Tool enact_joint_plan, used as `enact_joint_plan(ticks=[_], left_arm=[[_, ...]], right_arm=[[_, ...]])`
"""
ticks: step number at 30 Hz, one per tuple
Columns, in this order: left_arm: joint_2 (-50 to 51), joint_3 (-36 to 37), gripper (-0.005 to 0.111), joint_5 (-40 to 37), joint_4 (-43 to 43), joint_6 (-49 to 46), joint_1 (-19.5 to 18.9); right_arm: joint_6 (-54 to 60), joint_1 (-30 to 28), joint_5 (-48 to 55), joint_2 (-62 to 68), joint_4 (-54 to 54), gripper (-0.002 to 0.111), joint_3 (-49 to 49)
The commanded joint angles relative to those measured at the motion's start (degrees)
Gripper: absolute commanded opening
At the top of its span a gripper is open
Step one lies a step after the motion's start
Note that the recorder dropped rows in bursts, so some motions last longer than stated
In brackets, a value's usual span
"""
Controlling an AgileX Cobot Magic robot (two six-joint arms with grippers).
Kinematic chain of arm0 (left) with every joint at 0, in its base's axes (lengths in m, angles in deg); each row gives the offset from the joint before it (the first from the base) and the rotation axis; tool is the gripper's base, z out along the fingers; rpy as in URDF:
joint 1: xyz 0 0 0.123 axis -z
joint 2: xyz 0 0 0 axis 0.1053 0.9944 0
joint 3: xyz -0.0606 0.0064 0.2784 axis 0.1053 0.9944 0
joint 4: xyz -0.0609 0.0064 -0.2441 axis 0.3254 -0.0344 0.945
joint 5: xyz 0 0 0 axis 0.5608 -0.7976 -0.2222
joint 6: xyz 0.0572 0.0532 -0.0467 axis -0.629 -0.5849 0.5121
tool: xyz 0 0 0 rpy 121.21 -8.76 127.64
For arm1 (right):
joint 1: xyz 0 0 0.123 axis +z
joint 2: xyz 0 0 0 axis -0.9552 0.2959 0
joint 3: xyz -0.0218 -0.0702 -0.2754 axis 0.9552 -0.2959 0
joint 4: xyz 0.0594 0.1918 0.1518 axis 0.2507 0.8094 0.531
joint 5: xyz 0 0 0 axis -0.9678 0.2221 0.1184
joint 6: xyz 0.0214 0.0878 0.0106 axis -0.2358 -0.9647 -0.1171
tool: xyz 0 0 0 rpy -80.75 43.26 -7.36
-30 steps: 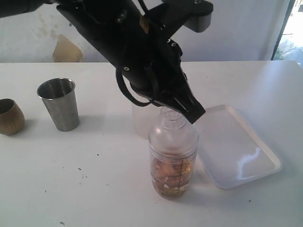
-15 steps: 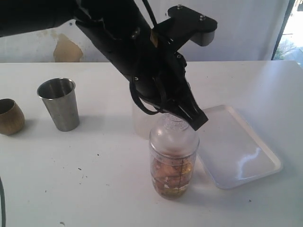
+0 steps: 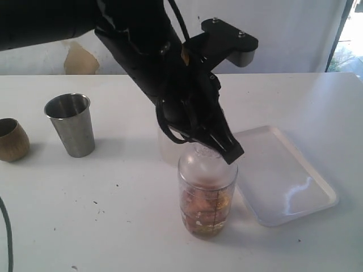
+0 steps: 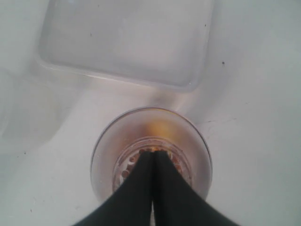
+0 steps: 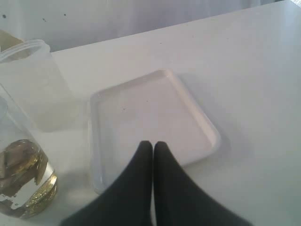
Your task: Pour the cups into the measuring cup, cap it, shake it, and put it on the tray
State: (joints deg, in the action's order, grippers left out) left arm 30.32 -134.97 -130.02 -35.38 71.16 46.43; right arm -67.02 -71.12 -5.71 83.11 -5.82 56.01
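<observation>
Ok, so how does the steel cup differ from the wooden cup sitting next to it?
The steel cup is shiny grey metal; the wooden cup is dull brown. The steel cup stands taller than the wooden cup. The steel cup has straight sides that narrow toward its base, while the wooden cup is rounded and bulging. Both stand upright on the table, open at the top, with no handle.
</observation>
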Motion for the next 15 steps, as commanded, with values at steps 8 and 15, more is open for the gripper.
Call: enact_joint_plan(ticks=[8, 15], left_arm=[[4.2, 0.05, 0.0, -3.28, 1.04, 0.33, 0.27], [2.03, -0.05, 0.0, 0.21, 1.05, 0.33, 0.27]], right_arm=[[-0.01, -0.48, -0.13, -0.27, -0.34, 0.0, -0.25], [-0.01, -0.48, -0.13, -0.27, -0.34, 0.0, -0.25]])
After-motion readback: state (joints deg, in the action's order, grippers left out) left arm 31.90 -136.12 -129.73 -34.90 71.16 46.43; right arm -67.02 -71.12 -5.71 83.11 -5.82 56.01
